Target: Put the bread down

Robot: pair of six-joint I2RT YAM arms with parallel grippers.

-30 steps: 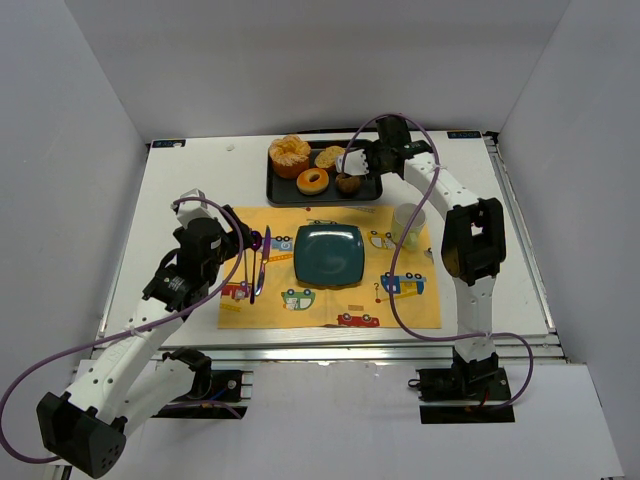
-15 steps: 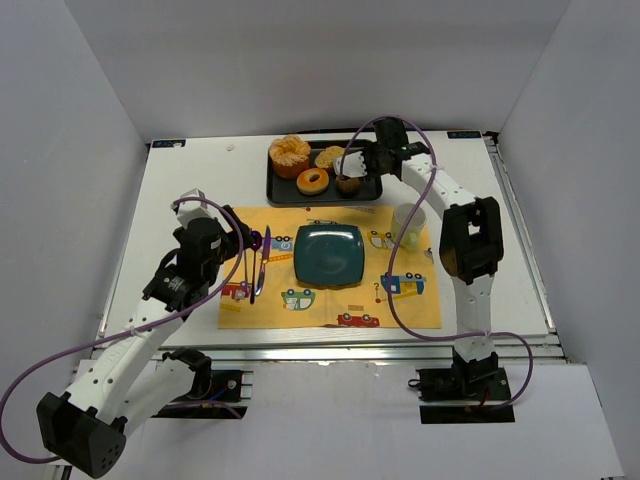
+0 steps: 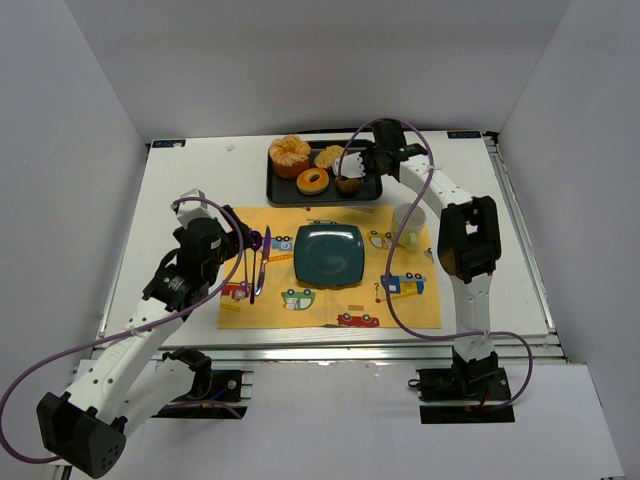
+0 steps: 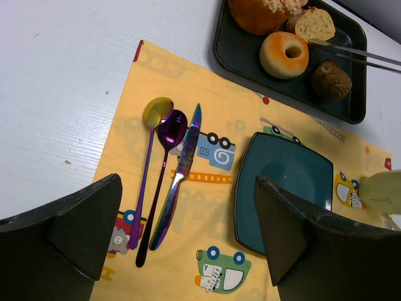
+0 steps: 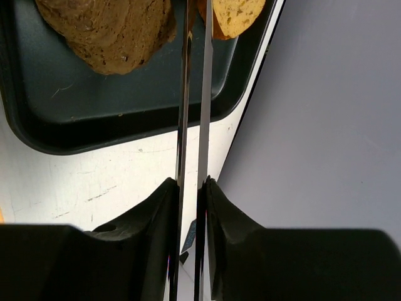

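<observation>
The bread (image 3: 329,156) is an oval tan slice with a brown crust, lying at the back of the black tray (image 3: 275,190). It also shows in the left wrist view (image 4: 315,23) and the right wrist view (image 5: 235,15). My right gripper (image 3: 378,160) (image 5: 191,185) is shut on thin metal tongs (image 5: 194,94). The tong tips reach the bread's edge (image 4: 313,42), and whether they pinch it is hidden. My left gripper (image 3: 245,240) (image 4: 188,188) is open and empty above the yellow placemat (image 3: 330,300).
The tray also holds a large bun (image 3: 289,155), a ring donut (image 3: 313,181) and a dark muffin (image 3: 348,183). On the placemat are a teal square plate (image 3: 328,254), two spoons and a knife (image 3: 255,265), and a pale cup (image 3: 408,222).
My right gripper has shifted slightly left over the tray, bringing the tong tips to the bread. The left arm has not moved.
</observation>
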